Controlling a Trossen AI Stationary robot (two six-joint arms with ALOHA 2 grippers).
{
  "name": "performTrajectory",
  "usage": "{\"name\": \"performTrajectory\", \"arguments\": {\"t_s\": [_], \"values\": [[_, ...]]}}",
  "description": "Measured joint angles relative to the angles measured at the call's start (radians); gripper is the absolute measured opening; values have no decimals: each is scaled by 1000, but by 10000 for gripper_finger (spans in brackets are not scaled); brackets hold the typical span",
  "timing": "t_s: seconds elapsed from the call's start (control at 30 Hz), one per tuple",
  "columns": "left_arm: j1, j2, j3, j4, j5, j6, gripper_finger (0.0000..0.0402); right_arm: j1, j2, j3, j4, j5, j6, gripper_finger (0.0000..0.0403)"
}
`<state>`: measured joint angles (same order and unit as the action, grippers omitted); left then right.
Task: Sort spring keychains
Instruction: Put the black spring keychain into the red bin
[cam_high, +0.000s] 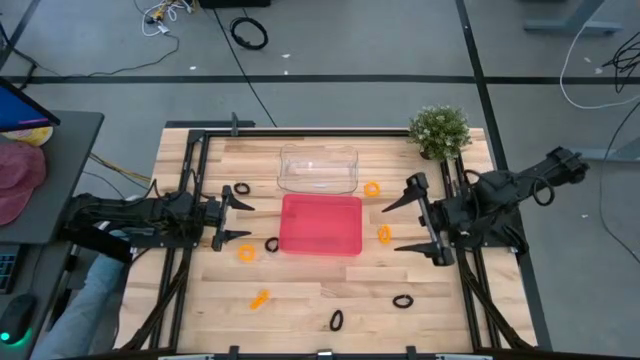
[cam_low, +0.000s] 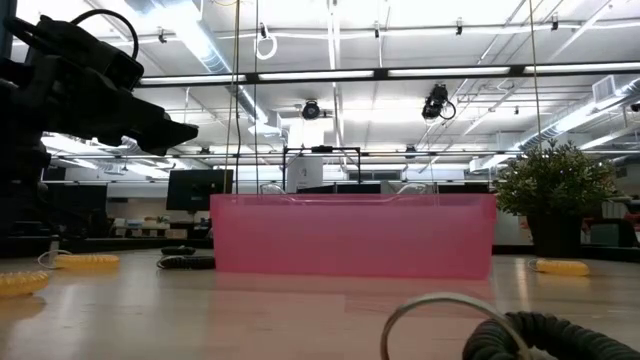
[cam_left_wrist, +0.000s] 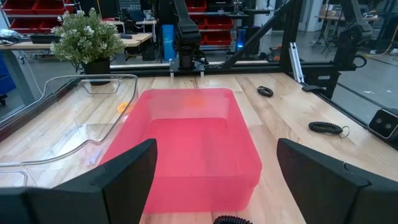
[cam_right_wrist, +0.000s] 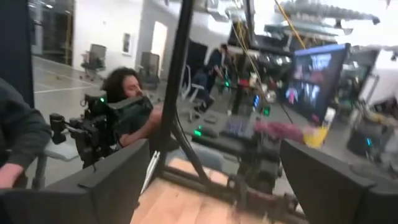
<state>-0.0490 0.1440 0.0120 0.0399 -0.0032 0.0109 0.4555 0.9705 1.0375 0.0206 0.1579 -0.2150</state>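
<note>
Several small coiled keychains lie flat on the wooden table. Black ones (cam_high: 242, 188) (cam_high: 272, 244) (cam_high: 336, 320) (cam_high: 402, 300) and orange ones (cam_high: 246, 253) (cam_high: 260, 298) (cam_high: 371, 188) (cam_high: 384, 234) are scattered around the pink tray (cam_high: 320, 224). My left gripper (cam_high: 248, 221) (cam_left_wrist: 216, 149) is open at the tray's left side, pointing at the tray (cam_left_wrist: 193, 143). My right gripper (cam_high: 391, 229) (cam_right_wrist: 214, 149) is open at the tray's right side. Seen from above, its tips stand either side of an orange keychain. Its wrist view looks out over the table's left edge into the room. Neither gripper holds anything.
A clear plastic tray (cam_high: 318, 168) sits just beyond the pink tray. A potted plant (cam_high: 440, 130) stands at the far right corner. A black keychain (cam_low: 520, 335) lies close to the near edge. People (cam_right_wrist: 127, 93) are in the room beyond the table's left side.
</note>
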Motion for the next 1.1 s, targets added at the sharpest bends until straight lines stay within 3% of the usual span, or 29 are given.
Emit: {"name": "performTrajectory", "arguments": {"t_s": [0.27,0.43,0.63,0.83,1.1], "values": [[0,0,0,0,0,0,337,50,68,66,-196,162,147,366],[0,0,0,0,0,0,337,58,141,144,-384,185,310,366],[0,0,0,0,0,0,337,59,248,228,-653,181,550,366],[0,0,0,0,0,0,337,59,350,294,-904,54,843,366],[0,0,0,0,0,0,337,97,425,312,-1073,3,1151,366]]}}
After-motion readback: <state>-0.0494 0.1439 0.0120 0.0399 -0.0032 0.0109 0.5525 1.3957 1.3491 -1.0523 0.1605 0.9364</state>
